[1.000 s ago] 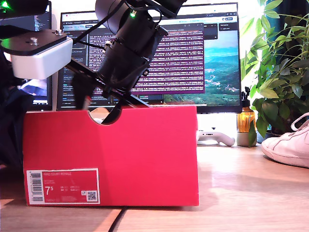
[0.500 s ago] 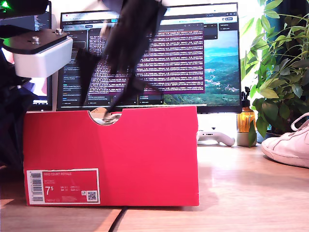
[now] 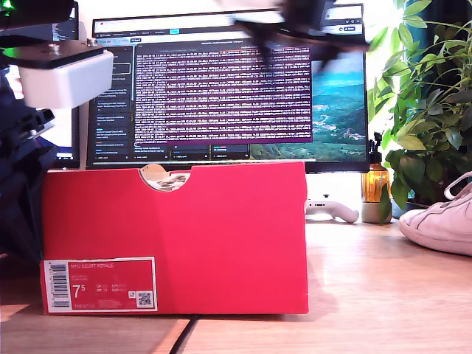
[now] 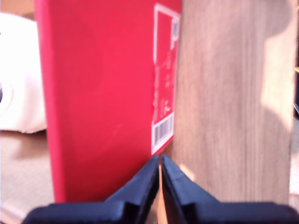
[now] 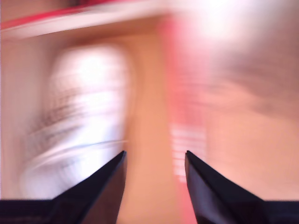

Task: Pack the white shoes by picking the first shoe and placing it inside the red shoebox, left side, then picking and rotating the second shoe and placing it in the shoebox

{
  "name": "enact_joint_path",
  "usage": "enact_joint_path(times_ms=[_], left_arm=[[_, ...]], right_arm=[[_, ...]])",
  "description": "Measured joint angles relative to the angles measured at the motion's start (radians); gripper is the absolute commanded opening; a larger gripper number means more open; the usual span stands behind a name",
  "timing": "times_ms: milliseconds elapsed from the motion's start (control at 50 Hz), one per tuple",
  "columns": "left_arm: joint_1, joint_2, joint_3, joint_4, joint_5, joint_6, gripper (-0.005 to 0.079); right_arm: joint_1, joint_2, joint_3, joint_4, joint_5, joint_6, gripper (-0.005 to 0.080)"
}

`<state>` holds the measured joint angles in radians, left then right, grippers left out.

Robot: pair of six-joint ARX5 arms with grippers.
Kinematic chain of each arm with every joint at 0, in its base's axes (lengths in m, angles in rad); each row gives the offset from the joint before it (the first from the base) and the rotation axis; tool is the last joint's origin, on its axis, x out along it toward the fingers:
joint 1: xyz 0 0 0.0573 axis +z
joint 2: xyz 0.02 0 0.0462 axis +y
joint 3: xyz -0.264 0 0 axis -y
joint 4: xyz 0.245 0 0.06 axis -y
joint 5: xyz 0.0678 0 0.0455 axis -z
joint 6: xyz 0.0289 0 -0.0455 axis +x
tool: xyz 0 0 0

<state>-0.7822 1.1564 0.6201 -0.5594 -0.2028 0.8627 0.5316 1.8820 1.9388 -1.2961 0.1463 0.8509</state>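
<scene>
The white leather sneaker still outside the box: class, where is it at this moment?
The white leather sneaker rests on the wooden table at the exterior view's right edge, in front of the green potted plant and well apart from the red cardboard shoebox.

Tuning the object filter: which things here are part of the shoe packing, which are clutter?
Job: red shoebox; white shoe in the box; white shoe on the table.
Clutter: monitor; plant; white controller; amber bottle.

The pale wooden worktop (image 3: 369,280) carries the red shoebox (image 3: 221,236), a white shoe (image 3: 441,221) at the exterior view's right edge, and a white game controller (image 3: 332,210) behind.
</scene>
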Motion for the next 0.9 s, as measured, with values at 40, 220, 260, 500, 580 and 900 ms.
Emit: enact_joint_path(times_ms=[40, 220, 260, 500, 580, 900], left_arm=[[0.0, 0.0, 0.0, 0.0, 0.005, 0.0, -0.0017], [0.0, 0.0, 0.0, 0.0, 0.029, 0.0, -0.0017], [0.0, 0.0, 0.0, 0.0, 0.036, 0.0, -0.0017], [0.0, 0.0, 0.0, 0.0, 0.045, 0.0, -0.0017], [0.0, 0.0, 0.0, 0.0, 0.045, 0.0, -0.0017], [0.0, 0.0, 0.0, 0.0, 0.045, 0.0, -0.0017]], right_arm=[[-0.015, 0.0, 0.0, -0.04, 0.026, 0.092, 0.0363], [-0.081, 0.0, -0.001, -0.069, 0.076, 0.177, 0.0364], [-0.09, 0.0, -0.001, -0.069, 0.087, 0.188, 0.0375], [-0.137, -0.001, -0.008, -0.071, 0.108, 0.196, 0.0577], [-0.163, -0.011, -0.032, -0.07, 0.111, 0.2, 0.0609], [-0.272, -0.186, -0.27, -0.071, 0.137, 0.309, 0.0609]])
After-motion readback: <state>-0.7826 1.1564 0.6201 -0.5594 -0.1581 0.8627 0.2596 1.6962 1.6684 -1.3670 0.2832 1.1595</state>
